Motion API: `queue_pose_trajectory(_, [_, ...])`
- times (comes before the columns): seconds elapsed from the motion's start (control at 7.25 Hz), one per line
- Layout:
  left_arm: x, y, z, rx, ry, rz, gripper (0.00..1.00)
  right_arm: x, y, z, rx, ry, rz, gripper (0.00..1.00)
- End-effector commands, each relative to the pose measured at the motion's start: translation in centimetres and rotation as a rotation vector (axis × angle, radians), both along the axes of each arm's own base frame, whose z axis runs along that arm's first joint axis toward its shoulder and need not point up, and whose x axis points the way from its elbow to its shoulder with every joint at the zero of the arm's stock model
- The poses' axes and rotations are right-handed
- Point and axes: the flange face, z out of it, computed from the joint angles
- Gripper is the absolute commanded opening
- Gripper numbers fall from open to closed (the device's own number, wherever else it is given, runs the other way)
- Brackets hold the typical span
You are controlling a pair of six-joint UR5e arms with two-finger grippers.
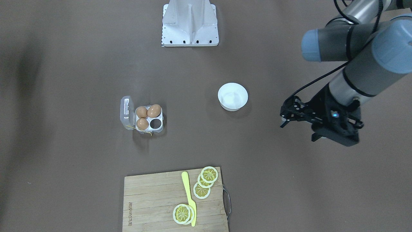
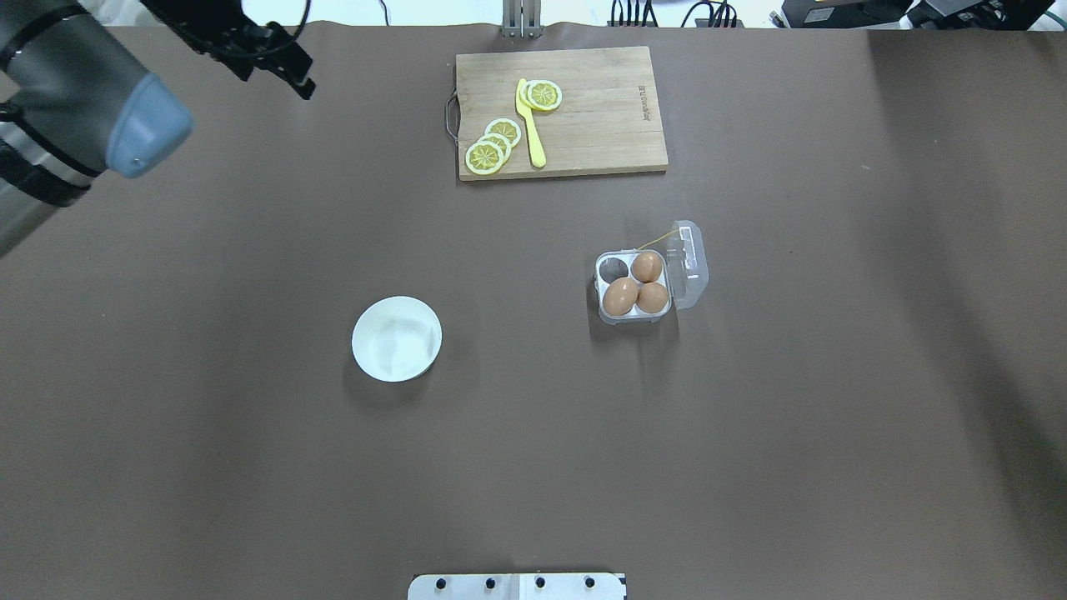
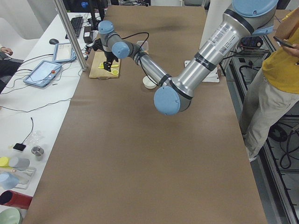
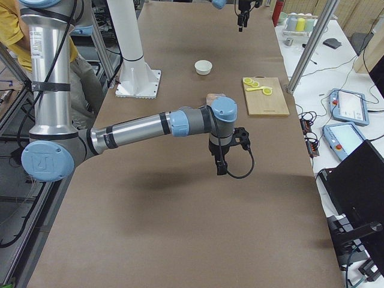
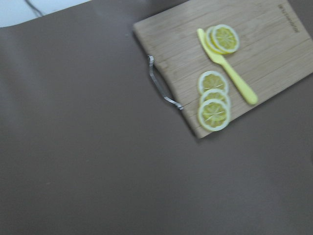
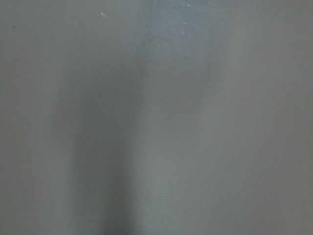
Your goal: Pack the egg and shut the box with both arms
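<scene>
My left claw [image 1: 283,118] hangs apart, the right claw [image 4: 219,165] I cannot tell; pushing the lid [image 1: 126,111] one-sided could skid the light box [image 1: 161,128] and jolt its eggs [image 1: 154,111].

Right gripper [image 4: 219,170]: seen from table's end only; finger gap not discernible. Box [image 4: 213,96]: partly hidden behind right arm [image 4: 138,129]. Cutting board [image 1: 151,199], far table edge: cut off at pic's bottom. Left wrist view: blurred.

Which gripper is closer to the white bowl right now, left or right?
Left. The left gripper hangs off to the robot's left of the white bowl, apart from it. The right gripper hangs much farther away, past the egg carton on the robot's right.
</scene>
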Motion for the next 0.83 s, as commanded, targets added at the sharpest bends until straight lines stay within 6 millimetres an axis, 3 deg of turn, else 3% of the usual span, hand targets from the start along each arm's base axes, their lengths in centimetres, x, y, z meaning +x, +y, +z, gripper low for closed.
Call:
queue_pose_trajectory(0.0, [-11.6,1.3,7.6,-0.065,0.021,-0.075,0.97,-0.7,-0.5,-0.9,0.016,-0.005,-0.011,1.0])
queue_pose_trajectory(0.28, [-20.1,6.3,15.6,-0.129,0.04,-0.131,0.97,-0.8,-0.4,-1.3,0.023,-0.009,-0.014,1.0])
queue_pose_trajectory(0.41, [-23.7,9.5,18.4,-0.172,0.047,-0.185,0.97,-0.9,-0.4,-1.5,0.026,-0.009,-0.017,1.0])
queue_pose_trajectory(0.55, [-26.5,12.1,21.9,-0.236,0.039,-0.236,0.97,-1.2,-0.4,-1.5,0.028,-0.01,-0.023,1.0])
queue_pose_trajectory(0.69, [-27.9,14.4,25.9,-0.311,0.025,-0.268,0.97,-1.4,-0.4,-1.5,0.026,-0.009,-0.026,1.0])
